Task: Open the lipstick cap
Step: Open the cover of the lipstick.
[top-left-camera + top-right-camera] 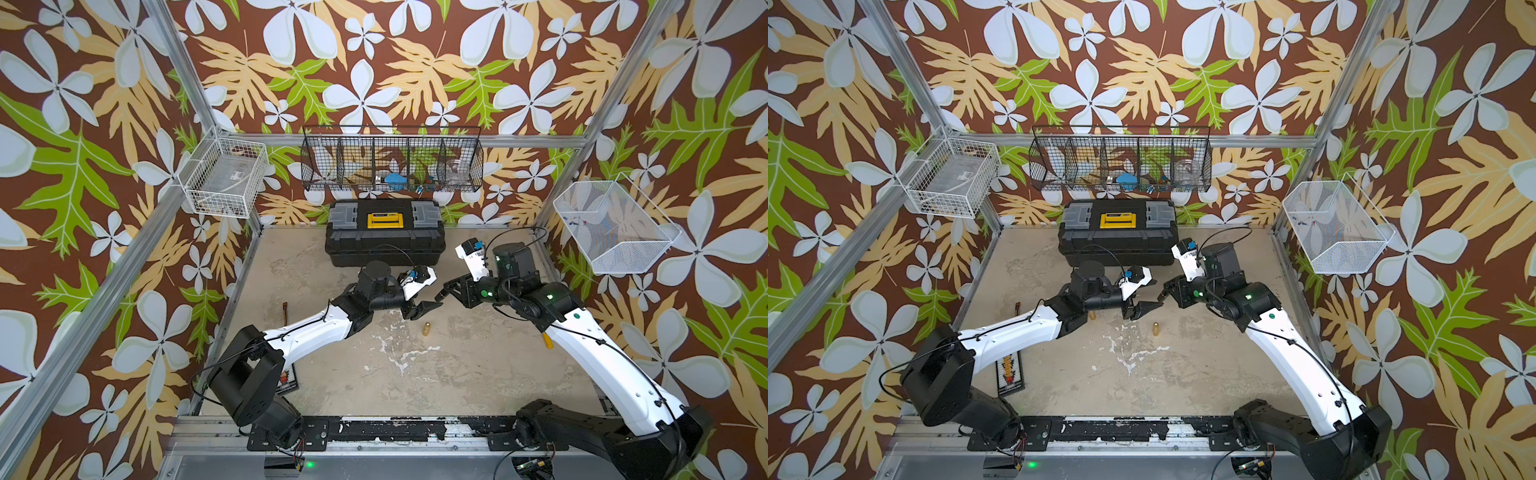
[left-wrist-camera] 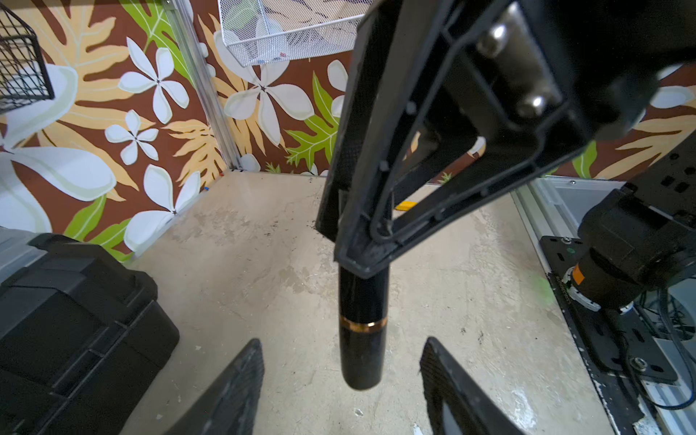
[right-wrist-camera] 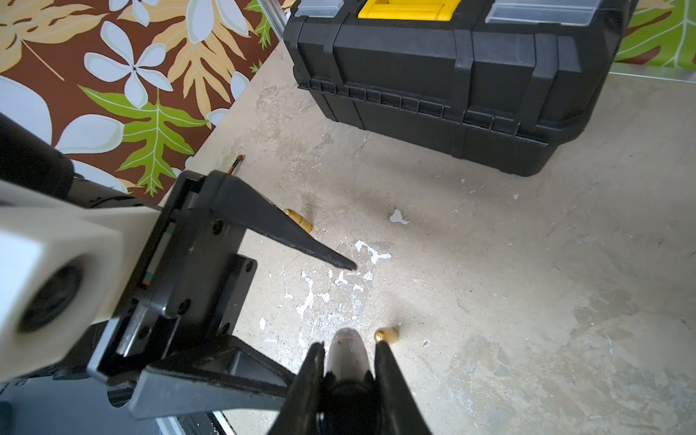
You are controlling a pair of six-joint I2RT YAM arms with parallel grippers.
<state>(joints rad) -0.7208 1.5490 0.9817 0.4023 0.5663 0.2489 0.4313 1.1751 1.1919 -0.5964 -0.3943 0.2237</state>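
The lipstick (image 2: 363, 331) is a black tube with a thin gold band, and its cap is on. My right gripper (image 3: 349, 344) is shut on it, with one end of the tube (image 3: 346, 350) sticking out past its tips. In the left wrist view the free end beyond the band hangs between the fingers (image 2: 241, 373) of my left gripper (image 2: 342, 341), which is open with a gap on each side. In both top views the left gripper (image 1: 430, 309) and the right gripper (image 1: 439, 296) meet tip to tip above the middle of the table.
A black toolbox (image 1: 384, 232) with a yellow latch stands behind the grippers. A small gold cylinder (image 1: 426, 328) stands below them, and another (image 1: 1092, 316) lies by the left arm. A thin brown stick (image 1: 286, 309) lies at the left, a card (image 1: 1011, 370) under the left arm.
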